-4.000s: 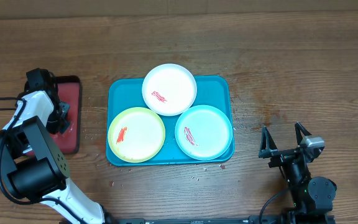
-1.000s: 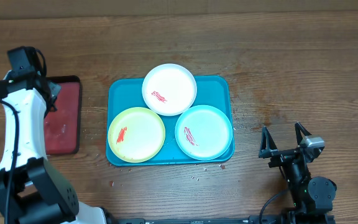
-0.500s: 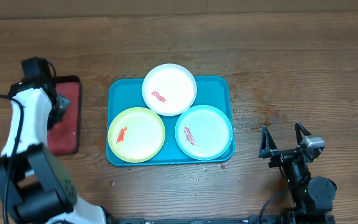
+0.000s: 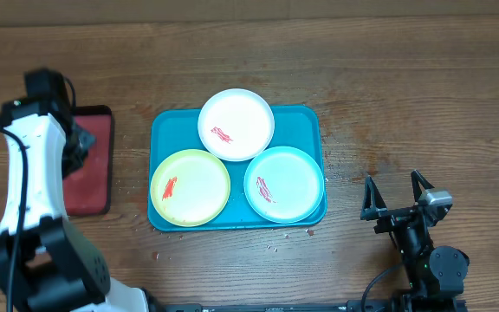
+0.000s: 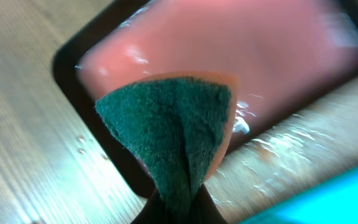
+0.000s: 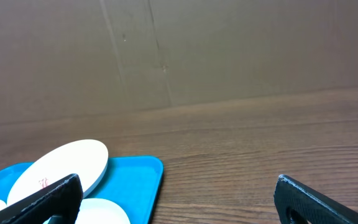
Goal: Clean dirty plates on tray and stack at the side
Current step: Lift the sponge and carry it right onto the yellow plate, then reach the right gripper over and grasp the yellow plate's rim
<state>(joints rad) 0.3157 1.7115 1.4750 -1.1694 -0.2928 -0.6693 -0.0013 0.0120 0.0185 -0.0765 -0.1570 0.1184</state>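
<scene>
Pinches green-faced orange sponge [image 5: 166, 124] in left gripper [image 5: 174, 211] over dark-rimmed pink-red tray [image 5: 278, 56]; teal plastic tray [image 4: 163, 130] rightward past wooden table [image 4: 132, 173]. Spreads right gripper [image 4: 392, 178] wide.

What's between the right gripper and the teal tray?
Nothing but bare wooden table, with a few faint marks, between the right gripper and the tray. The overhead view shows it.

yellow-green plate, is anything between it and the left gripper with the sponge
Nothing visible does. The left gripper, shut on the sponge, hangs over the red tray. Only bare table and the low rim of the teal tray lie before the yellow-green plate.
</scene>
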